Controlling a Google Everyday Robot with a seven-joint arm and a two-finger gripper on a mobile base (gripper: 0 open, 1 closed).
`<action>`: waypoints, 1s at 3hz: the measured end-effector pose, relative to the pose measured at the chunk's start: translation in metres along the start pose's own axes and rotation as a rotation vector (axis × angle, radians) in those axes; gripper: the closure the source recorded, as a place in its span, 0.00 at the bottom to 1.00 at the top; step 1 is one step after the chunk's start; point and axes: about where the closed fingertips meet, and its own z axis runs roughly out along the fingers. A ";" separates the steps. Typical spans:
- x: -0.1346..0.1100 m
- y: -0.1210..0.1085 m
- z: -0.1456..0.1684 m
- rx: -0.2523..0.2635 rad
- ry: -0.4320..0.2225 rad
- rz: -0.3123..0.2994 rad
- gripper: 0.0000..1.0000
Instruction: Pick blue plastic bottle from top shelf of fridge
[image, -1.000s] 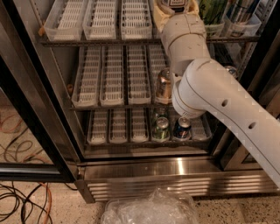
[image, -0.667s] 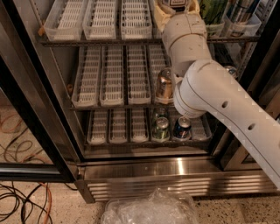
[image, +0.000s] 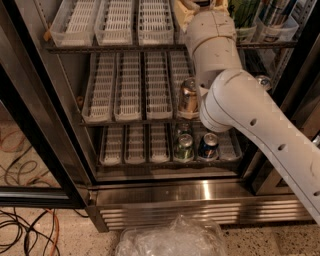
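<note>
The fridge (image: 200, 212) stands open in front of me, with its ribbed steel base grille below. The top shelf (image: 115, 47) carries white slotted lane trays (image: 120, 20). At its right end stand a green bottle (image: 245, 11) and, beside it, what look like tall silver-and-blue cans in a clear bin, cut off by the top edge. My white arm (image: 235, 105) reaches up to the top shelf. My gripper (image: 200, 3) is at the top edge, left of the green bottle and mostly out of frame.
A metal can (image: 188, 95) stands on the middle rack next to my arm. A green can (image: 184, 147) and a blue can (image: 208, 145) stand on the lower rack. The black door frame (image: 35, 125) is on the left. A clear plastic bag (image: 172, 240) and cables (image: 20, 220) lie on the floor.
</note>
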 end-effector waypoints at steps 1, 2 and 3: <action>-0.007 0.001 0.002 -0.004 -0.040 0.001 1.00; -0.009 0.003 0.000 -0.014 -0.064 -0.007 1.00; -0.014 0.003 0.000 -0.016 -0.100 -0.007 1.00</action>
